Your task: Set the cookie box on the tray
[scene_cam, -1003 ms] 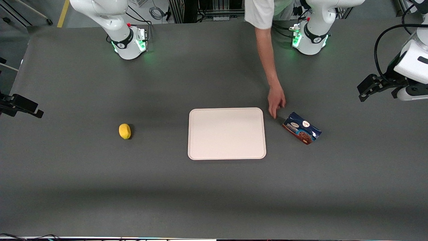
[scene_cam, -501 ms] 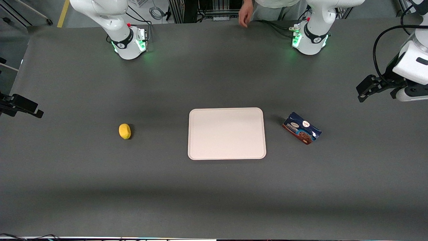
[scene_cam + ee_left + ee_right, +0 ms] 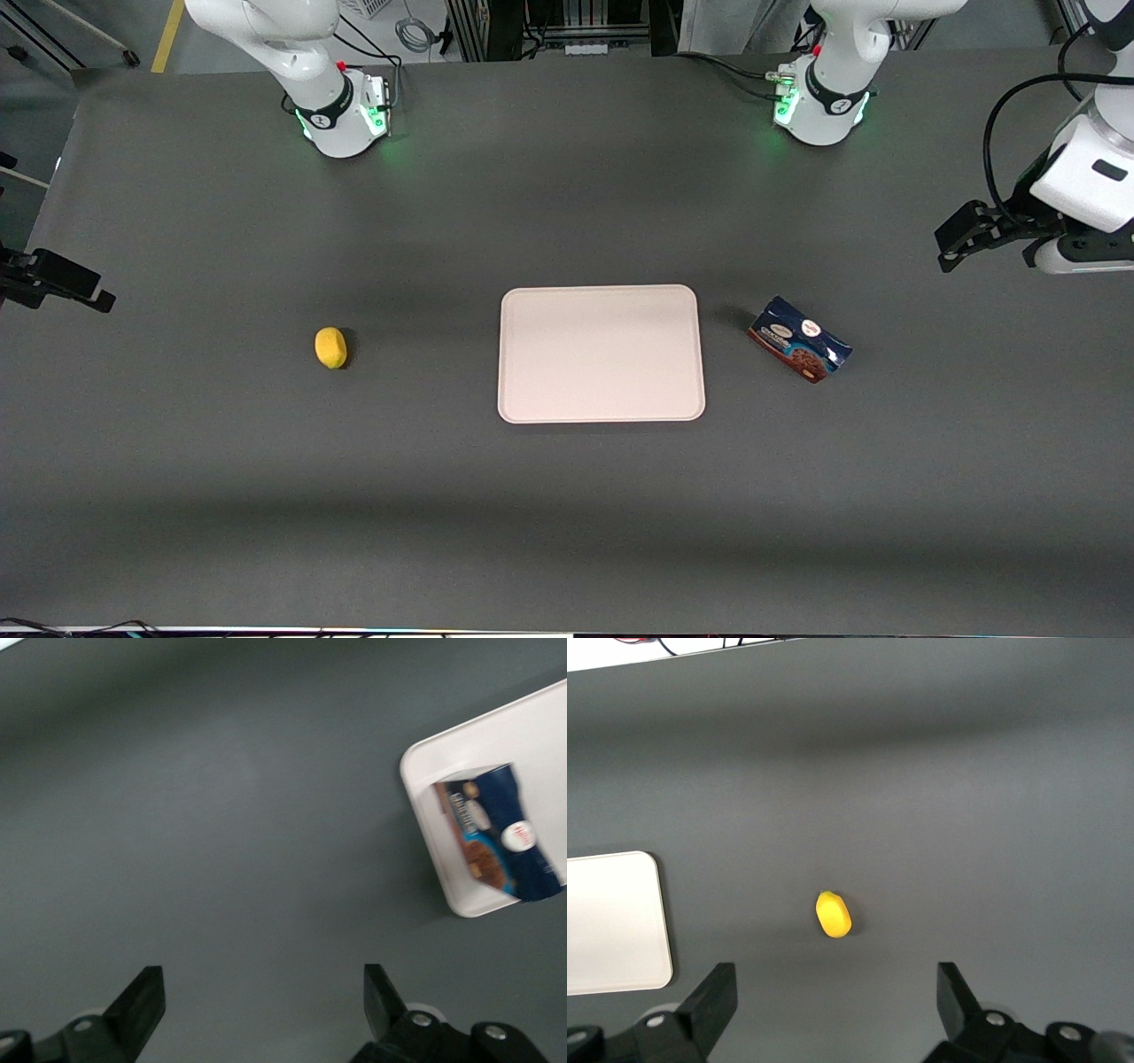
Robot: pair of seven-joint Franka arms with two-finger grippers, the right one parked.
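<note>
Gripper [image 3: 261, 997]: fingers spread wide apart; holding nothing; hanging above bare table [image 3: 567, 514] toward the working arm's end, well apart from the carton
Cookie box [image 3: 799, 339]: one; lying askew on the table just beside the tray, not touching it
Tray [image 3: 601, 353]: one; nothing on it
Yellow lemon-like object [image 3: 330, 346]: one; toward the parked arm's end
</note>
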